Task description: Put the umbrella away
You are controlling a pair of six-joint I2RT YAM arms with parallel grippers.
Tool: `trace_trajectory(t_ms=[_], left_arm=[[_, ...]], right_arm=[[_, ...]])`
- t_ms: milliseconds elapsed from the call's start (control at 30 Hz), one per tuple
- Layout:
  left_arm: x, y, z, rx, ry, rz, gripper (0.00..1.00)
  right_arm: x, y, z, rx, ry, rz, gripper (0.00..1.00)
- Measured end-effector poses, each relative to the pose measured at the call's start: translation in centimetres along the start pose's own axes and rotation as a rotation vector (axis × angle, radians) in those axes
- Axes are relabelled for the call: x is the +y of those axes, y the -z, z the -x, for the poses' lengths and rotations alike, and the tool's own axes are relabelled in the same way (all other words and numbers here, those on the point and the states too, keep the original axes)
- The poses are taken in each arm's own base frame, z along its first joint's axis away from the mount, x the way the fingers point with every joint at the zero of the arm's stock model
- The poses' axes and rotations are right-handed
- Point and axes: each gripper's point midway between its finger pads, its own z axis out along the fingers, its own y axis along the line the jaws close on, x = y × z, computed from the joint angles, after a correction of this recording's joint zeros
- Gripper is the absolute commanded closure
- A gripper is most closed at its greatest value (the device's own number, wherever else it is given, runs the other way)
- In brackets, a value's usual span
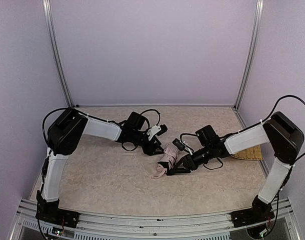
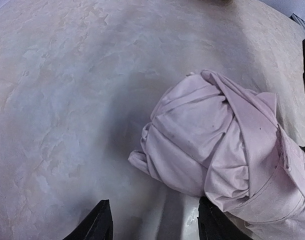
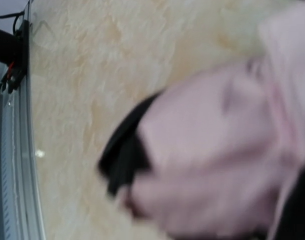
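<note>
The umbrella [image 1: 166, 161] lies folded as a crumpled pale pink bundle in the middle of the table, with a loose end trailing toward the front. In the left wrist view the umbrella [image 2: 217, 145] sits just ahead and to the right of my left gripper [image 2: 155, 226]. That gripper is open with only bare table between its fingers, and its right fingertip [image 2: 215, 222] is under the fabric's edge. My left gripper [image 1: 156, 146] hovers at the bundle's far end. My right gripper [image 1: 175, 167] reaches in from the right. The blurred right wrist view shows pink fabric [image 3: 217, 150] filling the gap beside a black finger [image 3: 123, 155].
A woven straw mat [image 1: 248, 152] lies by the right wall behind the right arm. Black cables [image 1: 212, 165] loop from the arms near both wrists. A metal rail [image 3: 17, 165] runs along the front edge, and walls enclose the other three sides.
</note>
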Motion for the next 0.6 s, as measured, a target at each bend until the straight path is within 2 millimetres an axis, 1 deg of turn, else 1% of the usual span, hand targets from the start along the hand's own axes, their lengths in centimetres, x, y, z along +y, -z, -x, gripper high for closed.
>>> trace_trajectory(t_ms=[100, 167, 300, 367, 467, 600], left_arm=[[0.0, 0.2, -0.6, 0.016, 0.001, 0.012, 0.43], [-0.2, 0.6, -1.0, 0.028, 0.006, 0.018, 0.43], [-1.3, 1.9, -1.6, 0.05, 0.009, 0.025, 0.42], [-1.9, 2.4, -1.7, 0.054, 0.007, 0.025, 0.43], [-2.7, 2.6, -1.7, 0.059, 0.004, 0.017, 0.43], [-4.1, 2.5, -2.3, 0.072, 0.002, -0.01, 0.43]], right_arm=[[0.5, 1.3, -0.2, 0.015, -0.01, -0.027, 0.41], [0.9, 2.2, -0.2, 0.016, -0.005, -0.041, 0.4], [0.7, 4.1, 0.3, -0.009, 0.002, -0.099, 0.39], [-0.2, 4.8, 0.7, -0.026, 0.0, -0.146, 0.39], [-1.9, 5.4, 0.8, -0.036, -0.018, -0.23, 0.4], [-4.1, 5.3, 0.6, -0.029, -0.051, -0.317, 0.4]])
